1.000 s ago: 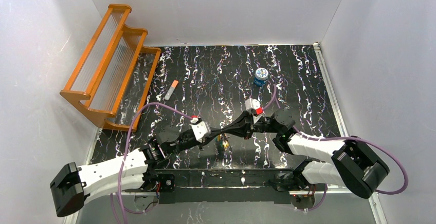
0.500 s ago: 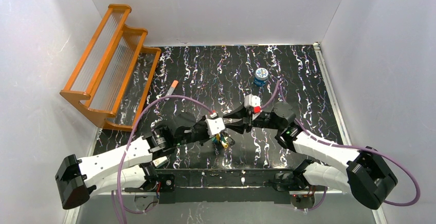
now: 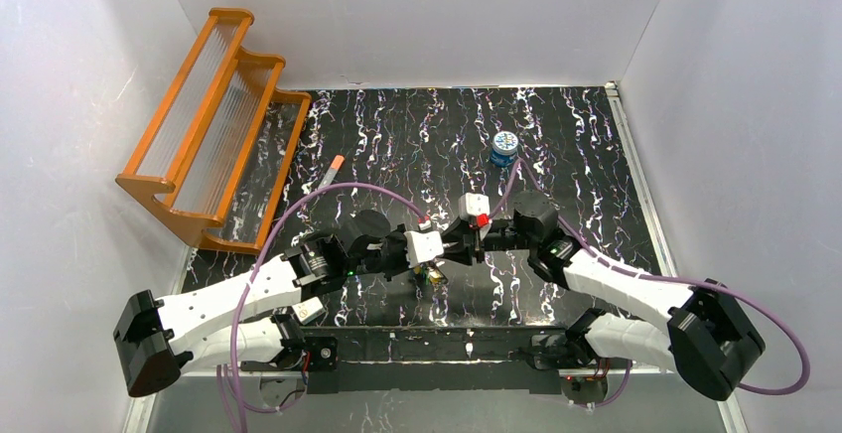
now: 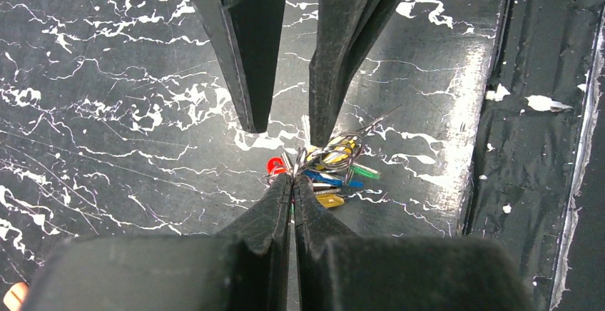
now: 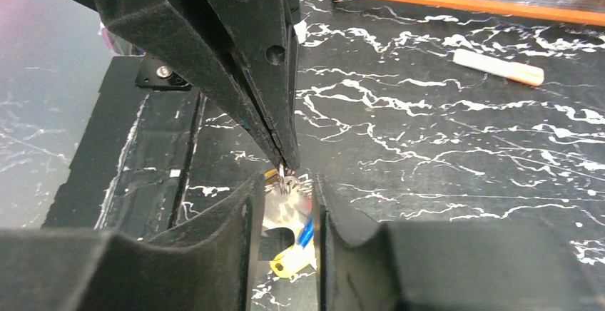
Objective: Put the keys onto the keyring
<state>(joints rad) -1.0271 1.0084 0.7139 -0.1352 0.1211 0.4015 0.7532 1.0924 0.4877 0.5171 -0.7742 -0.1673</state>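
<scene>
Gloss underfoot, matt in the grip

The black tabletop with white marble veining [image 4: 107, 75] is smooth and glossy, with a pale glare right of centre in the left wrist view. The small keys with coloured heads [image 4: 324, 175] have bright bare metal blades and shiny plastic heads in red, blue, yellow and green. The fingers [image 4: 275, 215] of the left gripper [image 4: 293, 182] and those of the right gripper [image 4: 285, 134] are matt black with a finely grained, slightly rough face. At the upper left of the top view, the orange stepped rack [image 3: 159, 200] looks like varnished wood with ribbed translucent panels. The walls [image 3: 60, 155] are matt white.
</scene>
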